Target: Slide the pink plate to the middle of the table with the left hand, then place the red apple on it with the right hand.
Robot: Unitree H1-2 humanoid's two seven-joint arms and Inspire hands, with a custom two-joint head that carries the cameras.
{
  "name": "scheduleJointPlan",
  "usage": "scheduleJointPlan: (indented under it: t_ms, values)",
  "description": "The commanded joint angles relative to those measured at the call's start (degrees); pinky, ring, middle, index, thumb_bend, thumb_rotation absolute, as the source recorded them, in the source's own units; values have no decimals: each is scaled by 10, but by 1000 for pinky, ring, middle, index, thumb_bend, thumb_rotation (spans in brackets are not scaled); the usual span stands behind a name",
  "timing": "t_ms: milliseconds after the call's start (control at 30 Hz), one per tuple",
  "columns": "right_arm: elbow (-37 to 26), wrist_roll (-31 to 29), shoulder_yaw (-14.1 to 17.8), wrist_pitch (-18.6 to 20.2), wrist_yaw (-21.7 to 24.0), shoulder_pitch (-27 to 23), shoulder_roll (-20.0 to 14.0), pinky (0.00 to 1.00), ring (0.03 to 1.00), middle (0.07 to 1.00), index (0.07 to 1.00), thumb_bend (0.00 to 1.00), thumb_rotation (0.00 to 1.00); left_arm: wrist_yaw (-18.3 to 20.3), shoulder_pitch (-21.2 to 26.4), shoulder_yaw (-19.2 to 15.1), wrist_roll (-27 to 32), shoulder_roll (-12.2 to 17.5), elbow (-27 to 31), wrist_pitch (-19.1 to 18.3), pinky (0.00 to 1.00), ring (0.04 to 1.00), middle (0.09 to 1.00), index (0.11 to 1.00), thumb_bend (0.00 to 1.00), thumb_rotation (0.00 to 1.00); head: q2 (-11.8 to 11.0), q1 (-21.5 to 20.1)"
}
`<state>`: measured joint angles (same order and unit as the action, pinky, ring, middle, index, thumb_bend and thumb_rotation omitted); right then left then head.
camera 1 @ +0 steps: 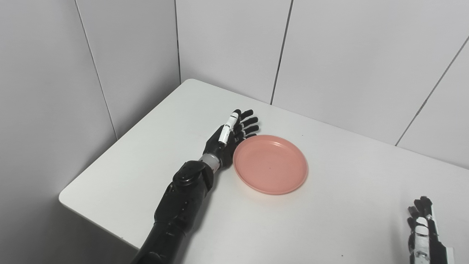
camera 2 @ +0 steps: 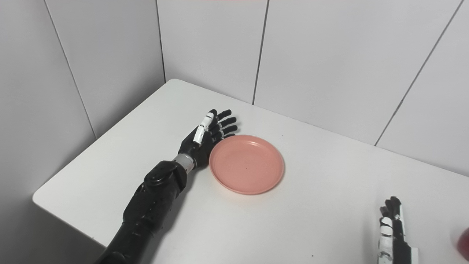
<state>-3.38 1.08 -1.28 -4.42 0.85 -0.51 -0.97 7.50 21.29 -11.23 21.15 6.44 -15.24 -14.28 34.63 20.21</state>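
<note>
The pink plate [camera 1: 270, 163] lies flat and empty on the white table [camera 1: 340, 220]. My left hand [camera 1: 231, 136] is open with fingers stretched out, its palm edge against the plate's left rim. My right hand [camera 1: 423, 230] is open and empty, low at the table's right front, far from the plate. A sliver of the red apple [camera 2: 464, 242] shows at the right edge of the right eye view, just right of my right hand [camera 2: 392, 231]; most of it is cut off.
Grey panel walls stand close behind the table and on its left. The table's left corner [camera 1: 66, 198] and front-left edge are near my left forearm.
</note>
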Motion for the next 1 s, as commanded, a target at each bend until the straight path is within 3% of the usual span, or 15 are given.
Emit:
scheduleJointPlan:
  t_ms: [0, 300, 967]
  values:
    - [11, -2, -1, -26, 0, 7, 3, 999, 965, 971, 973, 87, 1000, -10, 0, 2, 1, -10, 11, -15, 858, 866, 873, 857, 350, 1000, 1, -3]
    - [12, 11, 0, -18, -8, 6, 7, 1000, 952, 959, 963, 91, 1000, -16, -2, 7, -3, -33, 14, -18, 878, 871, 876, 862, 346, 1000, 5, -12]
    - [4, 23, -7, -6, -13, 10, 13, 1000, 955, 959, 967, 100, 1000, -18, -26, 34, -12, -53, 36, -15, 868, 874, 882, 875, 333, 1000, 12, -41]
